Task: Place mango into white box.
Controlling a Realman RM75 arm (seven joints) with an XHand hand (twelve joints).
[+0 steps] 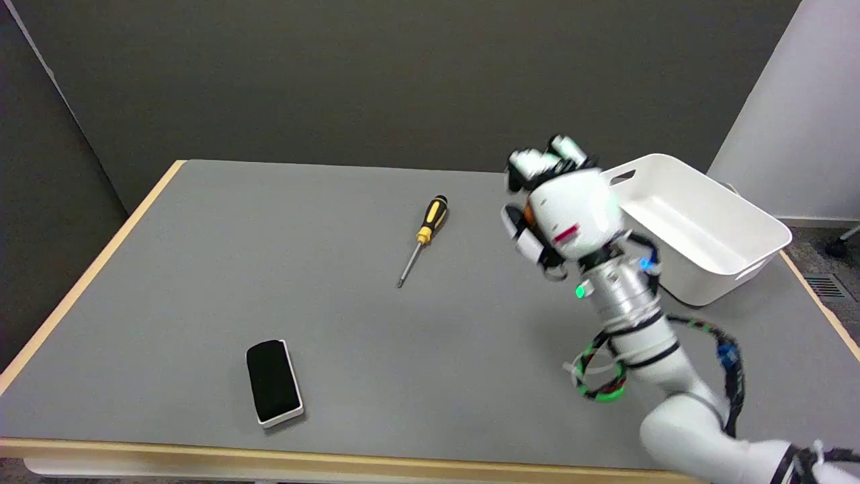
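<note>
My right hand (561, 205) is raised above the table just left of the white box (702, 225), its back toward the camera and its fingers curled in. A small orange patch, the mango (529, 215), shows at the hand's left edge between the fingers; the hand grips it and hides most of it. The white box is an open rectangular bin with handle slots, standing at the table's right rear, and what shows of its inside is bare.
A yellow-and-black screwdriver (423, 238) lies mid-table, tip toward the near side. A black eraser with a white base (273, 382) lies near the front left. The table's right edge (823, 306) runs close beside the box.
</note>
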